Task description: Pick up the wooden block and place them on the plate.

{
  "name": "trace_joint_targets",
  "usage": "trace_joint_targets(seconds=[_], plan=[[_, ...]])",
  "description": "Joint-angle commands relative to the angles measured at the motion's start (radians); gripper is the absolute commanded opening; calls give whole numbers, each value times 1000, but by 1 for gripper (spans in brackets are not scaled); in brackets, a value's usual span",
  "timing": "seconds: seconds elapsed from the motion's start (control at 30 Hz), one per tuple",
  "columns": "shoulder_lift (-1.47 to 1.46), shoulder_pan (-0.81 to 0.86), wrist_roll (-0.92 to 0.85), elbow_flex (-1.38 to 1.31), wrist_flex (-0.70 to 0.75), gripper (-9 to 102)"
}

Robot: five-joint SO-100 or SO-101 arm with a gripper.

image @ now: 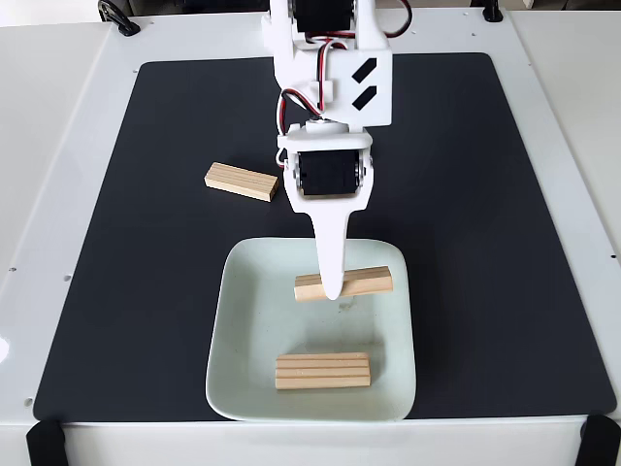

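Over the far half of the plate (pixel 229 320), in the fixed view, the white gripper (pixel 333 289) points down at a slant, its tapering finger crossing the middle of a wooden block (pixel 367 281). That block lies roughly crosswise, a little tilted, with its right end slightly higher in the picture. The finger hides the block's centre, and from this angle I cannot tell how wide the jaws stand or whether they have the block clamped; nor is it plain whether the block rests on the dish or is held just above it.

Nearer the camera, on the same pale green plate, a 2nd block (pixel 323 370) lies flat with its grooved face up, close to the front rim and well apart from the gripper.

Outside the plate, a 3rd block (pixel 242 182) lies on the black mat (pixel 495 214), to the left of the arm's black servo and apart from the dish. The mat covers a white table (pixel 58 126).
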Motion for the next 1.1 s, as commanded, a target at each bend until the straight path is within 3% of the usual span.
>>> trace_joint_targets(seconds=[0.0, 0.57, 0.83, 0.93, 1.07], plan=[[-14, 18, 8, -91, -8, -1], [-80, 38, 8, -264, -25, -1], [-80, 49, -2, -242, -121, 0], [-81, 52, -3, -233, -120, 5], [-72, 54, -3, -193, -120, 20]])
